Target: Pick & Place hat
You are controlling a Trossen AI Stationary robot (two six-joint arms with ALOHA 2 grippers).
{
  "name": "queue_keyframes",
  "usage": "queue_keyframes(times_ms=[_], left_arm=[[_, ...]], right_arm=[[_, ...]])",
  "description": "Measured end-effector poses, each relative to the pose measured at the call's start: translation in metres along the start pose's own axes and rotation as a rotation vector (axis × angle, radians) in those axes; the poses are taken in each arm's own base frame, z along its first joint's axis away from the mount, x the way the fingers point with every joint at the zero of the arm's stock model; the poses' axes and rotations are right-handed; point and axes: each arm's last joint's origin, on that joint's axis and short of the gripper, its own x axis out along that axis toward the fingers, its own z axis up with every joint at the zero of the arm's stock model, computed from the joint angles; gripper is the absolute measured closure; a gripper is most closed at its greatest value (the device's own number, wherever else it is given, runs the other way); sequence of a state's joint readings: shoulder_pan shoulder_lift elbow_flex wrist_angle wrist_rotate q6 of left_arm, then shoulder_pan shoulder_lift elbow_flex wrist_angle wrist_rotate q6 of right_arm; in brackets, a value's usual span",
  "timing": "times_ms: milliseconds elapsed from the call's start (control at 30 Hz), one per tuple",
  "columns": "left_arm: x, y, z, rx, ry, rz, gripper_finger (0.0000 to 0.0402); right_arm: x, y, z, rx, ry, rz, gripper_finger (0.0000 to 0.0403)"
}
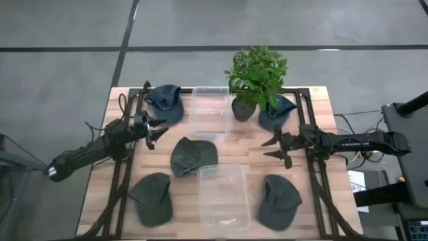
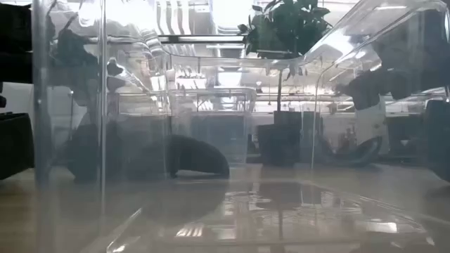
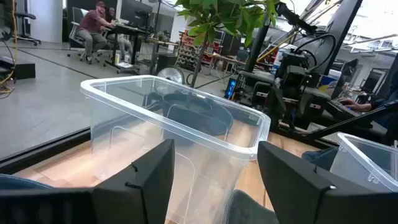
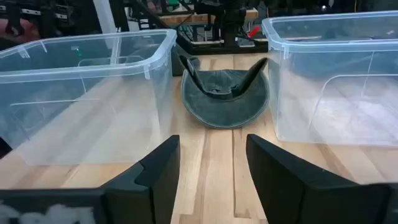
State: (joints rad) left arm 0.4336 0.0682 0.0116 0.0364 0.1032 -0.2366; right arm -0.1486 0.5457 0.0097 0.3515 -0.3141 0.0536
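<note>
Several dark grey-blue hats lie on the wooden table. In the high view one lies in the middle (image 1: 192, 155), two lie at the near side (image 1: 152, 197) (image 1: 279, 201), and two at the far side (image 1: 166, 104) (image 1: 275, 112). My left gripper (image 1: 157, 130) hovers open left of the middle hat and faces the far clear bin (image 3: 174, 137). My right gripper (image 1: 274, 147) is open to the right of the middle hat. The right wrist view shows that hat (image 4: 225, 93) ahead of the open fingers (image 4: 208, 168), resting brim-down between the two bins.
A clear plastic bin (image 1: 209, 112) stands at the far middle and another (image 1: 224, 196) at the near middle. A potted plant (image 1: 257, 77) stands at the far side beside the far-right hat. The low view looks through the near bin's wall (image 2: 105, 126). People sit far behind the table (image 3: 93, 25).
</note>
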Motion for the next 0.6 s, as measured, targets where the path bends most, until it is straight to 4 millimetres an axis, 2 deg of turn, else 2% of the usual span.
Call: queue_keyframes(times_ms=[100,267,367,500,600], left_arm=[[0.000,0.000,0.000,-0.004,0.000,0.000,0.0179],[0.000,0.000,0.001,-0.026,-0.010,-0.003,0.0179],[0.000,0.000,0.001,-0.170,-0.015,-0.005,0.0179],[0.000,0.000,0.001,-0.435,-0.014,-0.007,0.0179],[0.000,0.000,0.001,-0.567,-0.014,-0.008,0.0179]], right_arm=[[0.000,0.000,0.000,0.070,-0.004,0.001,0.0226],[0.000,0.000,0.006,0.366,-0.060,0.014,0.0226],[-0.002,0.001,0.017,0.561,-0.166,0.058,0.0225],[-0.006,0.000,0.033,0.723,-0.354,0.063,0.0227],[-0.010,0.000,0.043,0.881,-0.496,0.087,0.0227]])
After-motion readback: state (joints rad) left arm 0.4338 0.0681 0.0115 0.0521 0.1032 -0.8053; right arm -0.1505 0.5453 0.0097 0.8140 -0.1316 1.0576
